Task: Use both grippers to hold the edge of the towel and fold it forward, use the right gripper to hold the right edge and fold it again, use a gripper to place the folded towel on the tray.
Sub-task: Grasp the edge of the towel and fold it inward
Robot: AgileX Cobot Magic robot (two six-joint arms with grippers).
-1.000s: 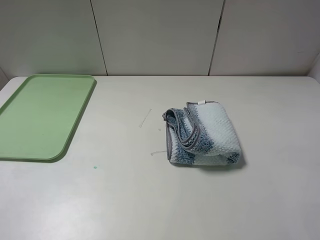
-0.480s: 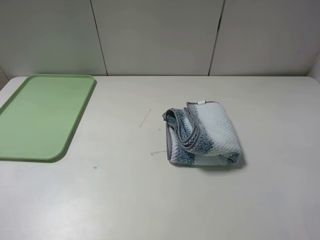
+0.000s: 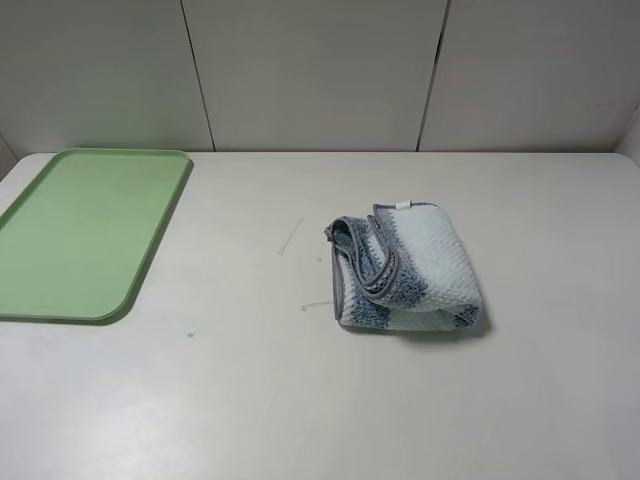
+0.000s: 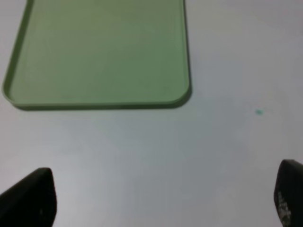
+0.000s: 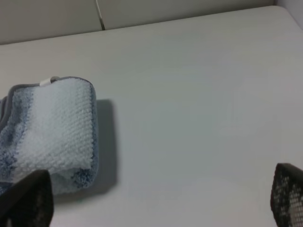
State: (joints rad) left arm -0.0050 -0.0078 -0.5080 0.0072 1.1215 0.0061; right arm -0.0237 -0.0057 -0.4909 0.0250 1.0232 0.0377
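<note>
Blue-grey striped towel [image 3: 408,268] near wide-spread right hand [image 5: 157,198], untouched; left hand [image 4: 158,198] wide too

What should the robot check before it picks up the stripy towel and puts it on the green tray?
1. towel folded into a bundle: ok.
2. towel already on the tray: not ok, it lies on the table, apart from the tray.
3. tray free of other things: ok.
4. left gripper open, holding nothing: ok.
5. right gripper open, holding nothing: ok.
</note>
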